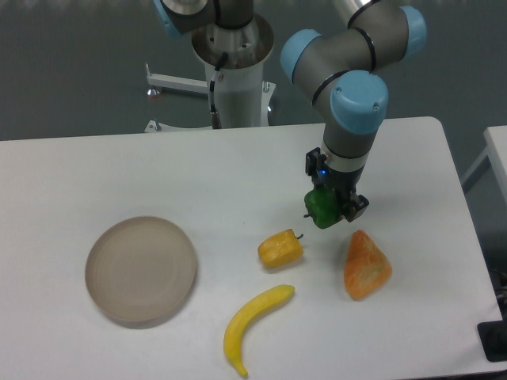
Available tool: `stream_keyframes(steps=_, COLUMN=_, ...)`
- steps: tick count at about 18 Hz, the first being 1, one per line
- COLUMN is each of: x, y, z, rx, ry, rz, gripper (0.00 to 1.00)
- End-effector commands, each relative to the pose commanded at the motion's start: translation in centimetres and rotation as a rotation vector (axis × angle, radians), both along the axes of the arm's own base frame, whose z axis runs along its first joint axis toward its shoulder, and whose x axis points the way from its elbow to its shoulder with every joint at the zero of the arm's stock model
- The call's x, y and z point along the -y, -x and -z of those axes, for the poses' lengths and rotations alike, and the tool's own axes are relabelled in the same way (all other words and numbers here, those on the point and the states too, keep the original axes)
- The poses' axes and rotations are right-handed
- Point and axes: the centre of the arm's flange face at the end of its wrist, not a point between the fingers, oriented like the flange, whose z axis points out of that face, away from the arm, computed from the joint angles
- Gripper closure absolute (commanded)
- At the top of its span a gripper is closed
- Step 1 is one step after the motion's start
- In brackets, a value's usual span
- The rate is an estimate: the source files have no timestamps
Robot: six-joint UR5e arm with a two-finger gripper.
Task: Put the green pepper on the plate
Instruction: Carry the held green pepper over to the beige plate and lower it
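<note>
Right of table centre, well above the surface: gripper clamped on the green pepper, fingers closed around it, stem poking out to the left. Looks lifted clear of the table, though height hard to judge from this one view. Plate well apart, far left and nearer the camera, nothing on it.

Step in hand: carry across to the plate. Stay this high while translating, since the yellow pepper sits just beside and below-left, close to the straight line to the plate, and the banana lies further along. Go over, not through. Orange wedge-shaped item off to the right, not in the way. Stop over plate centre, lower until nearly touching, then release; glossy lobed shape likely to roll if dropped near the rim.
</note>
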Motion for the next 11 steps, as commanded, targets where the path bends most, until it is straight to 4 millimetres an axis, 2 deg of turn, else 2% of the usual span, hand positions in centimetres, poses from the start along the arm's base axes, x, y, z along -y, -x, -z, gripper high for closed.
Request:
stream_keyframes(steps=5, x=-0.2, y=-0.3, z=-1.0, rx=0.006, ry=-0.021, rz=-0.039, gripper=0.77)
stream_keyframes(steps=7, x=-1.0, y=-2.7, z=-2.8, rx=0.008, ry=-0.057, rz=-0.045, gripper=0.78)
stream_keyframes(steps=9, x=-2.0, y=-5.1, z=-3.6, rx=0.006, ry=-0.07, rz=-0.048, gripper=0.79)
stream_keyframes(steps=11, x=-3.7, y=-9.0, z=-4.1, rx=0.015, ry=-0.082, rz=-0.043, gripper=0.79)
